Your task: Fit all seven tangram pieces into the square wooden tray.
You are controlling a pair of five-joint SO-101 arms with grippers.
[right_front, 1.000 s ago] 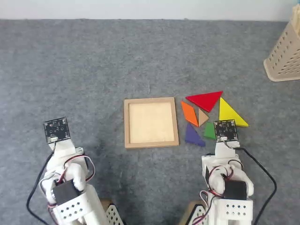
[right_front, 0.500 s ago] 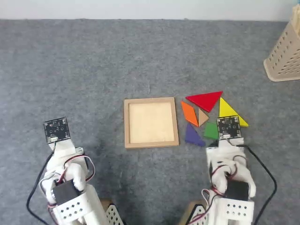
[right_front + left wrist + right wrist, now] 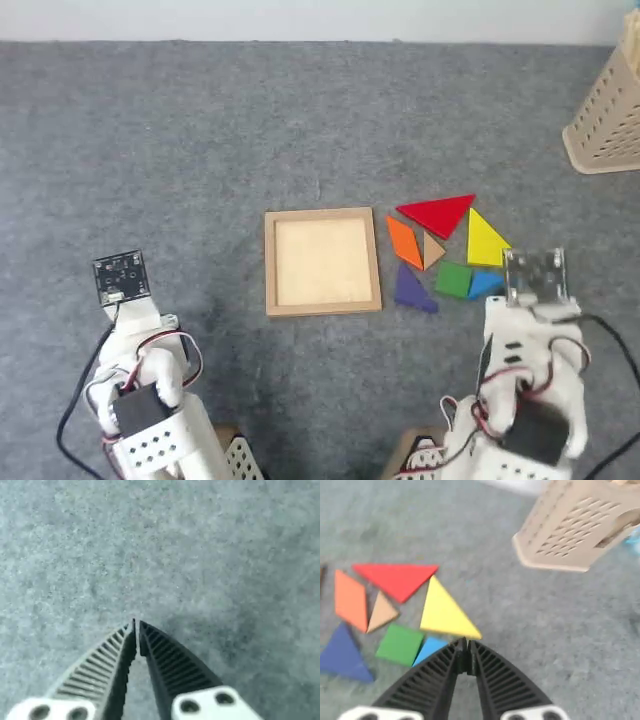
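**Seven tangram pieces lie beside the tray; both end effectors clenched**

One square wooden tray (image 3: 269, 262) sits mid-counter on the grey felt-like counter (image 3: 200, 130). All seven pieces lie clustered just to the right of the tray, outside it:
- one red triangle (image 3: 437, 213)
- one yellow triangle (image 3: 484, 243)
- one orange parallelogram (image 3: 404, 242)
- one tan triangle (image 3: 432, 250)
- one green square (image 3: 453, 279)
- one light blue triangle (image 3: 485, 284)
- one dark blue triangle (image 3: 411, 290)

One pale slotted basket (image 3: 608, 110) stands at the far right.

The left end effector (image 3: 136, 627) is clenched, grasping nothing, over bare counter. The right end effector (image 3: 468, 647) is also clenched and grasps nothing. Its tips sit at the yellow triangle's near corner, beside the light blue triangle; whether they touch cannot be told.

The high view gives the tray's place. The right wrist view gives the tips' closeness to the pieces.
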